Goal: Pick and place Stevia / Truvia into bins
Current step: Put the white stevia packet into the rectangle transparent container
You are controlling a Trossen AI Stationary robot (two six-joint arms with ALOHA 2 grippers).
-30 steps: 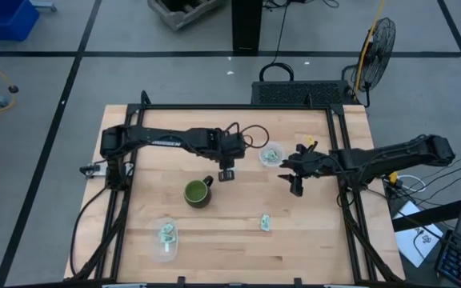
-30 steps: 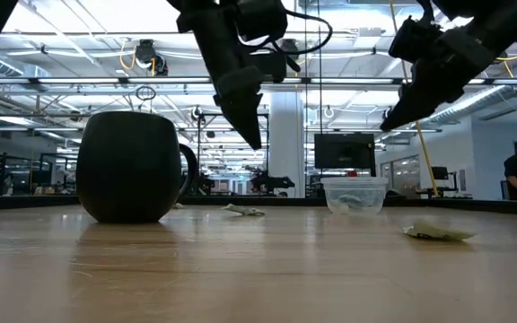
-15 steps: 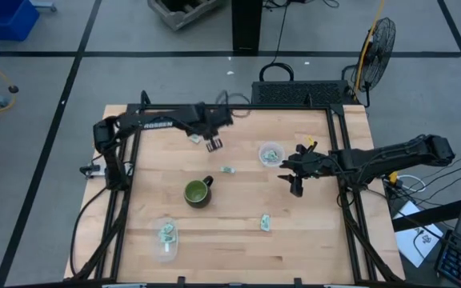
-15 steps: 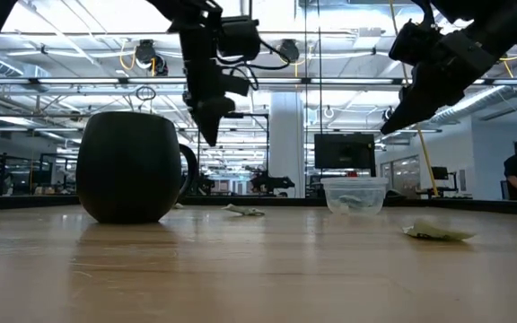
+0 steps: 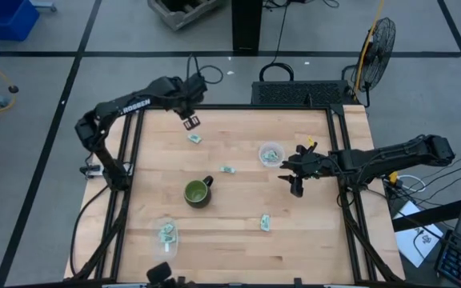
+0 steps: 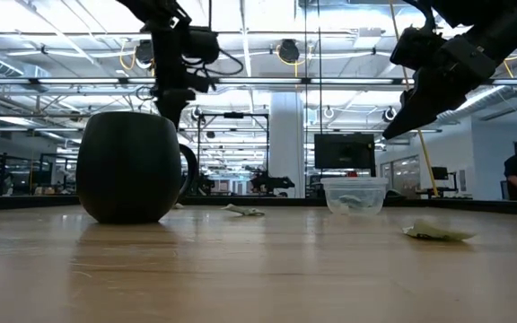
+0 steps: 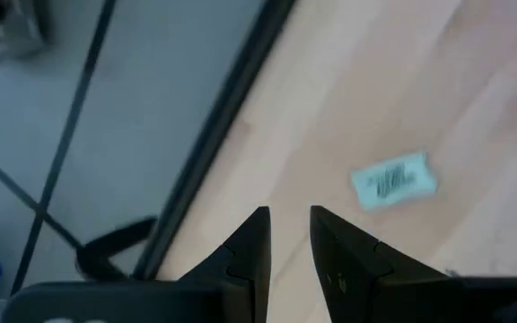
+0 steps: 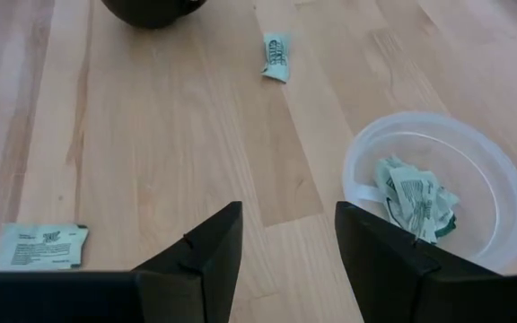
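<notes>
Three pale green and white sachets lie flat on the wood: one near the far edge [image 5: 194, 138], one beside the mug [image 5: 228, 170], one nearer the front [image 5: 266, 222]. A clear tub [image 5: 271, 154] toward the far right and another [image 5: 166, 236] near the front left each hold crumpled sachets. My left gripper [image 5: 190, 122] hovers by the far edge, narrowly open and empty, with the far sachet [image 7: 393, 181] just ahead of it. My right gripper [image 5: 296, 186] hangs open and empty beside the right tub [image 8: 438, 188].
A dark green mug [image 5: 197, 193] stands mid-table, large in the low view [image 6: 133, 166]. Black frame rails run along the table's left, right and far edges [image 5: 238, 107]. Bare wood lies between the mug and the front sachet [image 8: 39, 245].
My left arm has swung from above the sachet beside the mug toward the table's far left, past the far sachet, and now sits by the far edge. The sachet beside the mug, covered by the gripper before, shows on the wood. The right arm has kept still.
</notes>
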